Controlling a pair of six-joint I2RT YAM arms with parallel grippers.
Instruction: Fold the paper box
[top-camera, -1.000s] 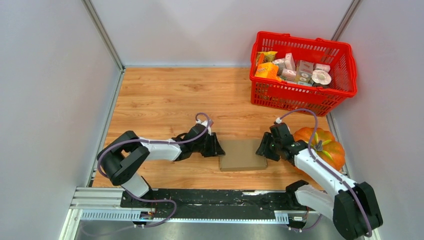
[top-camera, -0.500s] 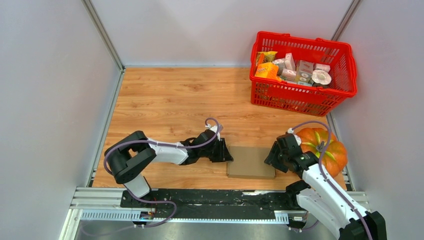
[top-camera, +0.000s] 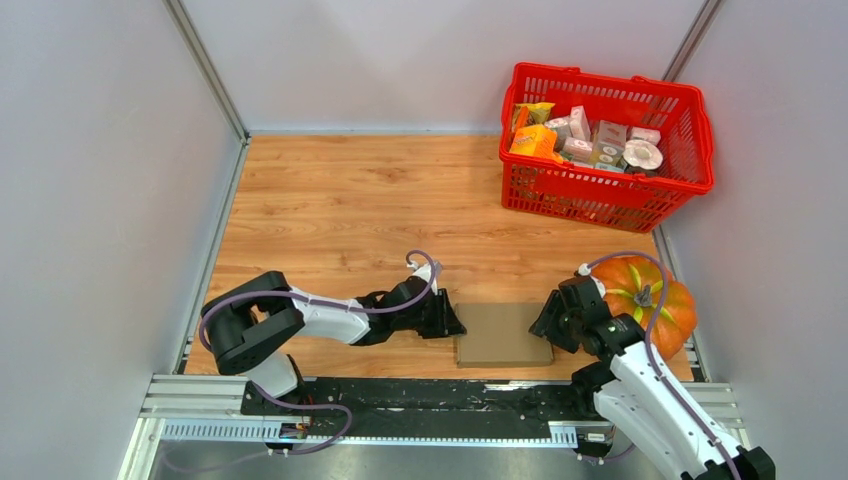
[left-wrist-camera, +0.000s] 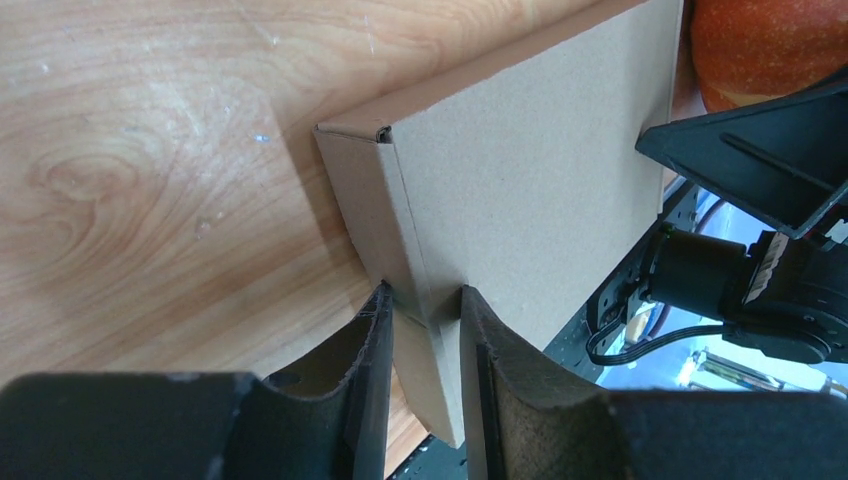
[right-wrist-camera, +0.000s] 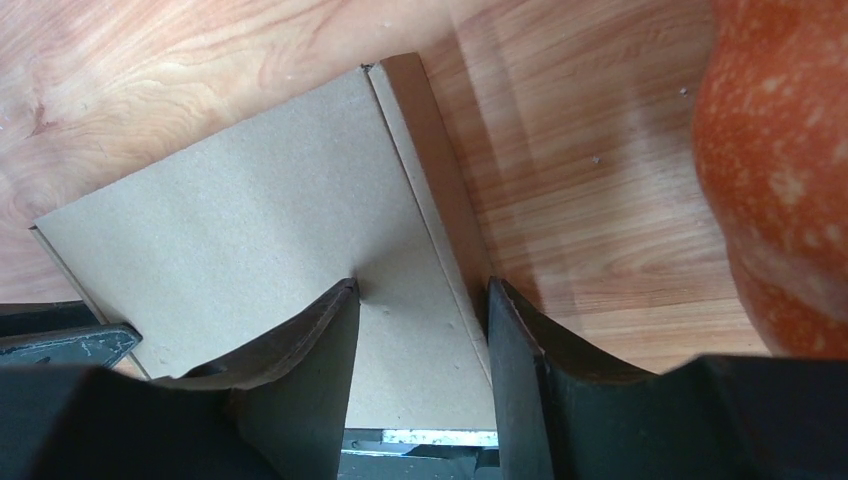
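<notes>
Since folding needs it steady, paper box (top-camera: 503, 334): flat at table's (top-camera: 330, 200) 6 o'clock, between my pincers
Left pincer (left-wrist-camera: 425, 300): clamped on its 9 o'clock wall
Right pincer (right-wrist-camera: 421, 290): straddles its 3 o'clock edge, grip unclear

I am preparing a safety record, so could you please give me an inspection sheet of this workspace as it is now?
Surface: wooden table, no spill seen.
Job's things: paper box closed flat, at the front edge, centre.
Clutter: red basket of small packages, far right; pumpkin at the right edge.
Hands: left hand clamps the box's left edge; right hand straddles its right edge, grip unclear.
Cables: purple cables in loose loops; one arches over the pumpkin.
Surroundings: grey walls, black rail in front.
</notes>
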